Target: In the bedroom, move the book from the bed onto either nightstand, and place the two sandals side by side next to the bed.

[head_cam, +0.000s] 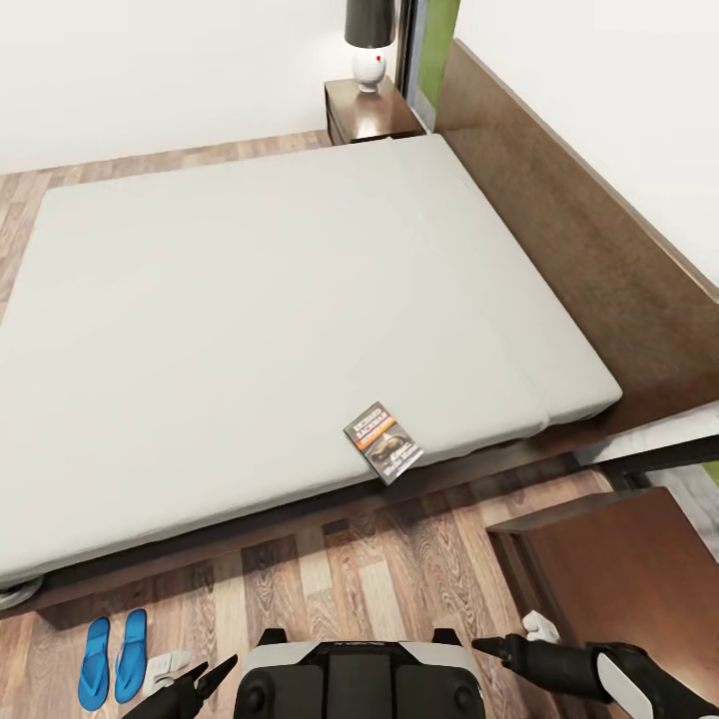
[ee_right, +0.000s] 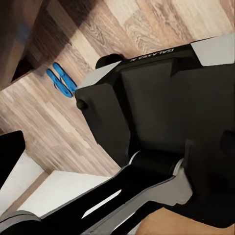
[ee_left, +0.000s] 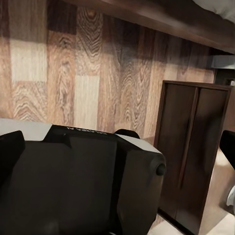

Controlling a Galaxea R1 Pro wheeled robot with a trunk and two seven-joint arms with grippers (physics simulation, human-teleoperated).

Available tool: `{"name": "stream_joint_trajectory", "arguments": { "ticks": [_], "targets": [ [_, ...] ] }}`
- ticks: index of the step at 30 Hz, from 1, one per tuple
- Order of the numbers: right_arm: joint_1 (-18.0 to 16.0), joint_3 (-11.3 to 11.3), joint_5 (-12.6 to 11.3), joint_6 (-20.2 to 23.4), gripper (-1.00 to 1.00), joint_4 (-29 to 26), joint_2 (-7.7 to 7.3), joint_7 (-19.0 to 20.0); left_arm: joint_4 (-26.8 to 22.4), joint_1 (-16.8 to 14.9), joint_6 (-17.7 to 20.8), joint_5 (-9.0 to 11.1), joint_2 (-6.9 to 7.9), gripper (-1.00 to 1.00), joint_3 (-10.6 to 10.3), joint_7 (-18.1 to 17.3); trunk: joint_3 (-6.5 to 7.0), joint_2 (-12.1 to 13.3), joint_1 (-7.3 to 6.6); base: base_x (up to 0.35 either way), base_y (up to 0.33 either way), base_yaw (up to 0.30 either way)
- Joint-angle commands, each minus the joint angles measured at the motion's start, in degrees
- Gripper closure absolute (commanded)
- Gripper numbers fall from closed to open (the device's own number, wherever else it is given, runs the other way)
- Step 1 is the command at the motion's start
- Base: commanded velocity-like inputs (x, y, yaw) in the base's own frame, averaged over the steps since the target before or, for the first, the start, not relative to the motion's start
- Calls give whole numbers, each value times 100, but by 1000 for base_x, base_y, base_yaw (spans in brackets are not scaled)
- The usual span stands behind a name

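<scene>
A small dark paperback book [head_cam: 382, 441] with an orange band is lying at the near edge of the light-grey mattress of the low dark-wood bed [head_cam: 559, 215], within reach. Two bright blue flip-flop sandals [head_cam: 113, 657] are sitting paired on the plank floor, apparently already placed. The left gripper [head_cam: 200, 683] and the right gripper [head_cam: 486, 647] are hanging low and empty; how wide their jaws are standing cannot be told.

A table lamp [head_cam: 369, 45] with a dark shade and a white base stands at the far side of the room. The wood-plank floor [head_cam: 389, 579] runs across the near side, meeting white walls [head_cam: 150, 70] far off.
</scene>
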Motion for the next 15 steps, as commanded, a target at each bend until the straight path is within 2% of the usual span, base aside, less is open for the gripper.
{"name": "stream_joint_trajectory", "arguments": {
  "ticks": [1, 4, 5, 10, 15],
  "targets": [
    [-3, 25, -48, 37, -100, 6, -9, 175, 3, -3, 18, 12, -1, -100, 13, -26, -5, -7, 2, 0, 0, -12],
    [-3, 25, 46, 30, -100, 50, -21, 973, 3, -3, 19, 13, -1, -100, 13, -26, -5, -7, 2, 0, 0, -5],
    [-3, 25, 108, 30, -100, 54, -22, 1059, 3, -3, 17, 13, -1, -100, 13, -26, -5, -7, 2, 0, 0, -2],
    [-3, 26, 362, 23, -100, 61, -18, 1180, 3, -3, 18, 14, -5, -100, 12, -26, -5, -7, 2, 0, 0, 0],
    [-3, 25, 419, 20, -100, 62, -16, 1180, 8, -3, 21, 14, -7, -100, 10, -26, -5, -7, 2, 0, 0, 0]
  ]
}}
